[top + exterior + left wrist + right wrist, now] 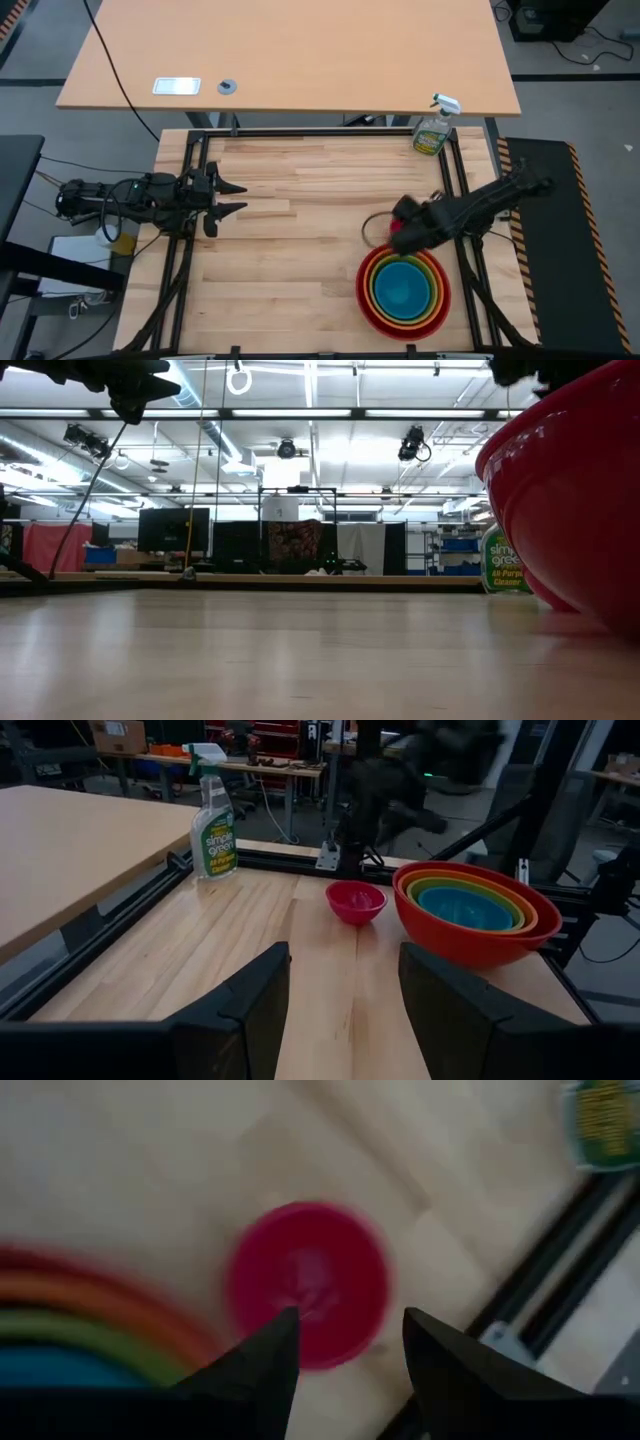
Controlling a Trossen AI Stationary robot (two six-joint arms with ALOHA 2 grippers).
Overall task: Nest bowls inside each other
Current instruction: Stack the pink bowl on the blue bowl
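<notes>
Four bowls already nested near the right front part of the bench [300,210]: red bowl [366,295] outermost, then orange bowl [373,278], lime green bowl [380,290], blue bowl [405,288] innermost. Last piece, the small magenta-pink bowl [355,902], sits alone on the wood, upright, just beside the stack on its far side, apart from the red rim as the left wrist view shows it. Right gripper [345,1350] hangs directly over that small bowl, its fingers [260,1365] apart and empty, straddling the near edge of the bowl in its own wrist view; no contact visible. Left gripper [232,198] waits well off at the left side of the bench, fingers [235,1010] apart, holding nothing. Green spray bottle [432,130] stands at the far right corner, clear of the work. Judged step: the approach to the final pick, with four of five bowls done. Next move looks to call for lowering so one finger drops inside the bowl and one outside, pinching the wall, then lifting high enough to clear the red rim, carrying over the blue centre, and releasing low. Likely risk: a thin slick rim slipping or the bowl skating on the wood as the fingers come together.
</notes>
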